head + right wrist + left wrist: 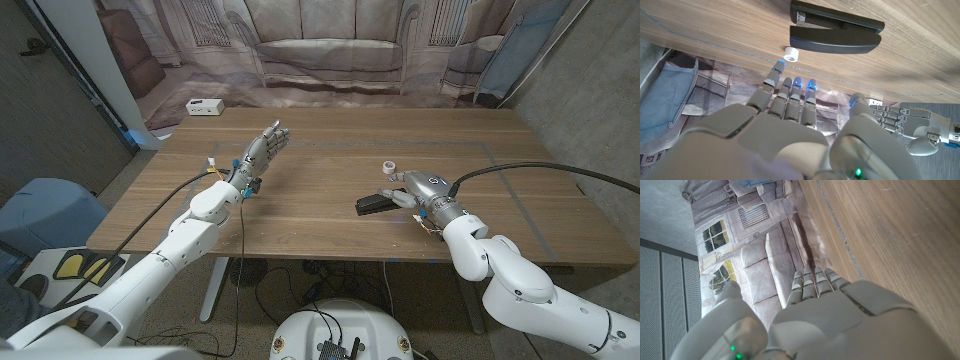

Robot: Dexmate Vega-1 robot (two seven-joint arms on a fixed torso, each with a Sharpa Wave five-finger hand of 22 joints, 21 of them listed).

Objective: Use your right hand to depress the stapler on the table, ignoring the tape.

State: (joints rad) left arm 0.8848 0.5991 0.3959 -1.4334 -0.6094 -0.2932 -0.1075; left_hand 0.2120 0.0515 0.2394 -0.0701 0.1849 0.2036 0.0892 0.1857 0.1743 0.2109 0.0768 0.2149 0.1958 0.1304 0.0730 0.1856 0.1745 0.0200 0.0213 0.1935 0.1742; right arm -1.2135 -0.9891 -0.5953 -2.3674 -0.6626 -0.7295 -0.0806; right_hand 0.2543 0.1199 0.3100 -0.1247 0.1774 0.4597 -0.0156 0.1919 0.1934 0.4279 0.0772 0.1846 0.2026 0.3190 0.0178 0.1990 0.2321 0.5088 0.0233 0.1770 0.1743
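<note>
Head view: matte black wedge-shaped stapler lies right of centre on the grained wooden table, the right hand just beside it, fingers spread, holding nothing. A small white tape roll sits beyond. The left hand, centre-left, is raised with fingers extended.

Left wrist view: its smooth grey fingers lie together, grasping nothing.

Right wrist view: stapler top centre, tape beneath it.

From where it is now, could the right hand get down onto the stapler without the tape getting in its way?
Probably yes. The right hand is right beside the stapler, fingers apart and holding nothing. The tape sits apart on the stapler's far side, not between them, and the table around the stapler looks bare.
</note>
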